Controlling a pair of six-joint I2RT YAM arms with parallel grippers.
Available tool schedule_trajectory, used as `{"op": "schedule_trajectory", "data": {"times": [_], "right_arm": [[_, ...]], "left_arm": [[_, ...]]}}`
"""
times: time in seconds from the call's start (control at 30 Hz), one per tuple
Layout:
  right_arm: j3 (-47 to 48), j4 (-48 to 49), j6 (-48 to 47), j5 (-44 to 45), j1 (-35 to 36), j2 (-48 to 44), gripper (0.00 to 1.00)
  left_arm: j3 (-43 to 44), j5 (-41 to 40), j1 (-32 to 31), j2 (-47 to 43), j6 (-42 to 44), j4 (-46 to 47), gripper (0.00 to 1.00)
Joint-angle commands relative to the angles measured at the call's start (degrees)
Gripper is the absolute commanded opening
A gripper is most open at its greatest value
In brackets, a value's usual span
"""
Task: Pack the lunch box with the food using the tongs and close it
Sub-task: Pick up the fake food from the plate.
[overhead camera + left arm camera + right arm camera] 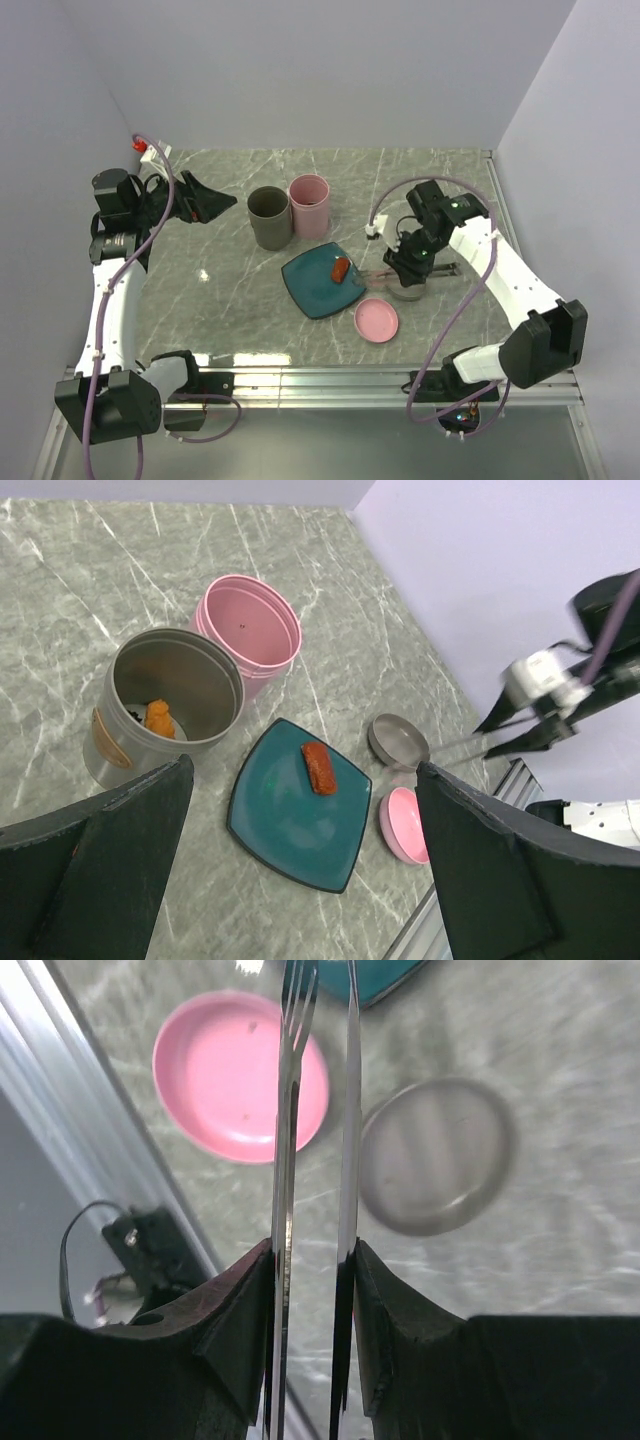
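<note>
My right gripper [312, 1260] is shut on the tongs [290, 1140], its pads pressing the two slim silver arms toward each other. The tongs [368, 272] reach left over a grey lid [440, 1155] and past a pink lid [215, 1080] toward the teal plate [312, 290]. One piece of food, a red-brown sausage [319, 767], lies on the plate's far right part. An orange nugget [158, 717] sits inside the grey round container [110, 745] of the lunch box. Its pink container [250, 630] stands beside it. My left gripper [302, 770] hangs open, high above the left side of the table.
The grey lid [398, 740] and pink lid [403, 825] lie on the marble table right of the plate [290, 820]. A metal rail [320, 375] runs along the table's near edge. Walls close in the back and both sides.
</note>
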Motion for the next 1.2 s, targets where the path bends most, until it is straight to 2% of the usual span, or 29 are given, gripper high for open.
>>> {"op": "schedule_trajectory", "data": {"times": [0.0,0.27,0.73,1.17], "right_arm": [[-4.23,1.44,-0.97,1.16,0.93,-1.56,0.42],[-6.1,6.28,0.7,1.86,2.51,2.48,0.41],[-3.28,10.59,2.46,1.34,4.53,8.9,0.41],[4.62,13.14,3.16,0.64,7.26,17.6,0.41]], "left_arm": [[-0.09,1.36,0.17,-1.64,-0.27,2.23,0.99],[0.35,1.01,0.09,-1.64,0.08,1.88,0.99],[-0.09,0.83,0.09,-1.03,0.44,1.71,0.99],[1.4,0.3,0.09,-0.15,1.75,-0.05,0.99]]}}
